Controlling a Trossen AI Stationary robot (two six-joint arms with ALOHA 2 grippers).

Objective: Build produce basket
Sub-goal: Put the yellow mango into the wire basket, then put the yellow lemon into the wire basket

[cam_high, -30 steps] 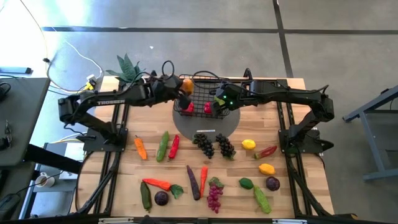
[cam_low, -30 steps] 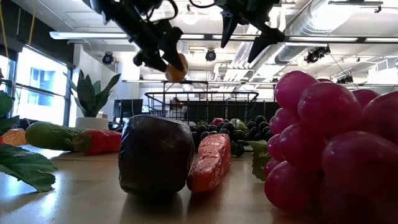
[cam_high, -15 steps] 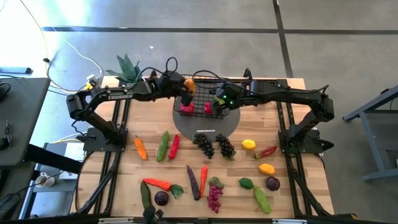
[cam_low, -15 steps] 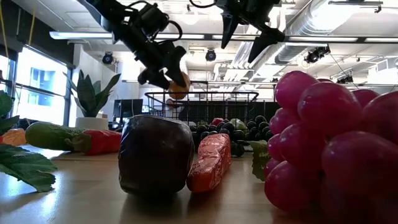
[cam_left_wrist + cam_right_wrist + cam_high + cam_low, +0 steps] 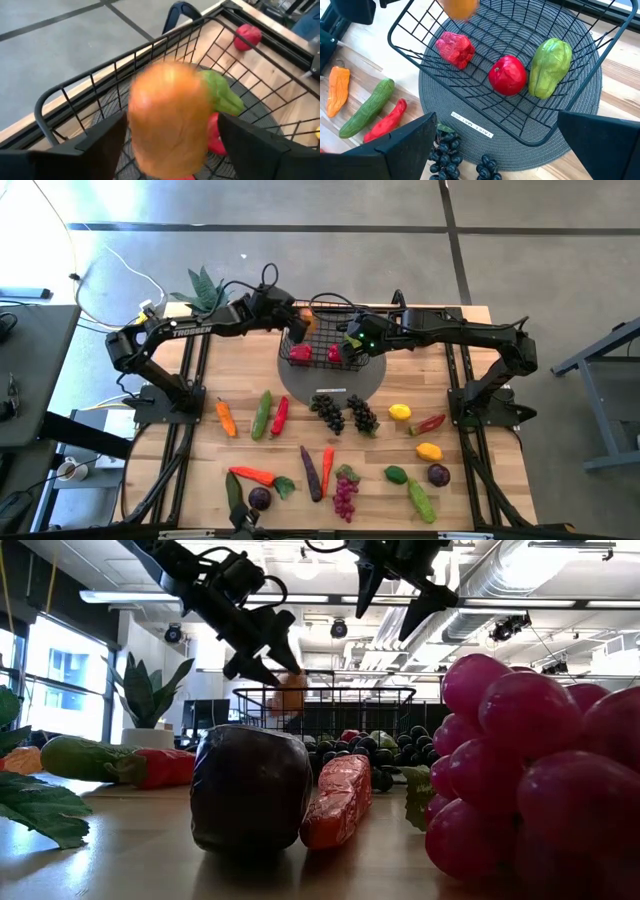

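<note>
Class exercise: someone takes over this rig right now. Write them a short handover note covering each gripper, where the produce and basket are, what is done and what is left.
Left gripper: open above the basket, its orange fruit blurred, apparently dropping in.
Right gripper: open, empty, hovering above the basket.
Done: red pepper, red apple and green pepper lie in the basket, which sits on the grey mat.
Left: the table has the rest, including grapes, lemons, cucumber, carrots.
</note>
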